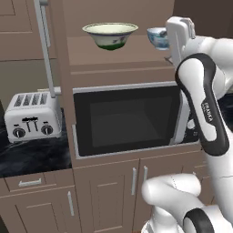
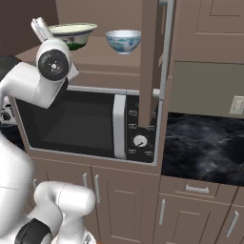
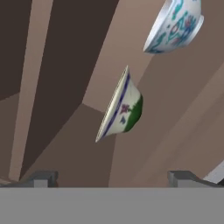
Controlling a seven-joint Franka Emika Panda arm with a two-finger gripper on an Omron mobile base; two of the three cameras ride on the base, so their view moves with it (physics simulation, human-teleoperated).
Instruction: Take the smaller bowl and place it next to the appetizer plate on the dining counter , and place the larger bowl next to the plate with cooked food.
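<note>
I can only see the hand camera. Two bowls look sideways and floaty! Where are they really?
Observer: They stand upright on a brown shelf above the microwave, the larger bowl beside the smaller bowl.
Operator: What else is in the kitchen?
Observer: A silver toaster sits on the black counter, left of the microwave.
Operator: Is the microwave door shut?
Observer: Yes, its dark door is closed.
Operator: Is the hand holding a bowl?
Observer: No. The gripper is open, and both bowls sit apart from it.
</note>
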